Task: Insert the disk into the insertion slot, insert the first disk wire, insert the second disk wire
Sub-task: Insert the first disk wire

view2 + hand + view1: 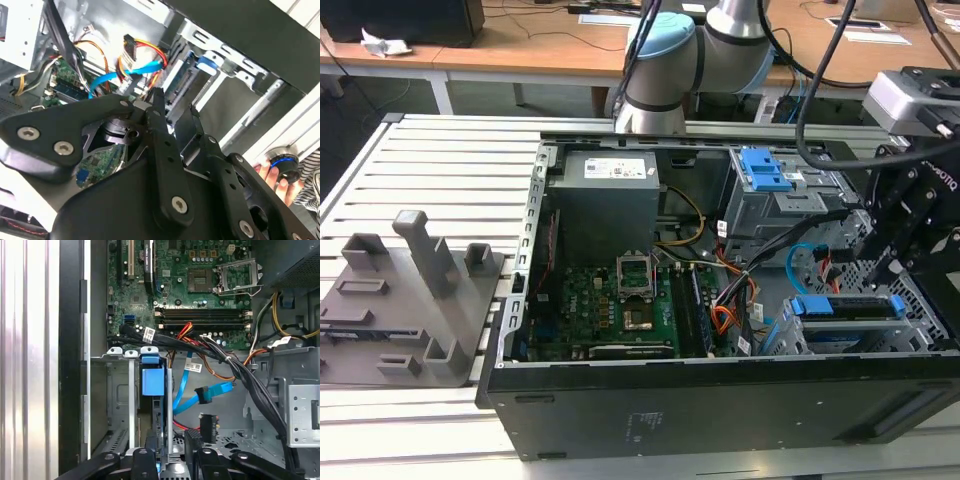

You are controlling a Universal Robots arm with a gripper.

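Disk [850,322]: one
Light-blue cable [220,388]: one
Orange-red wire bundle [209,424]: one
Processor socket [202,279]: one
Power supply [610,205]: one
Computer case [720,410]: one
Person's hand [272,175]: one

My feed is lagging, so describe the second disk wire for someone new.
In the open computer case, find the blue-framed disk. The second disk wire runs right beside it: flat, glossy light-blue with a dark plug, unlike the orange-red bundle nearby.
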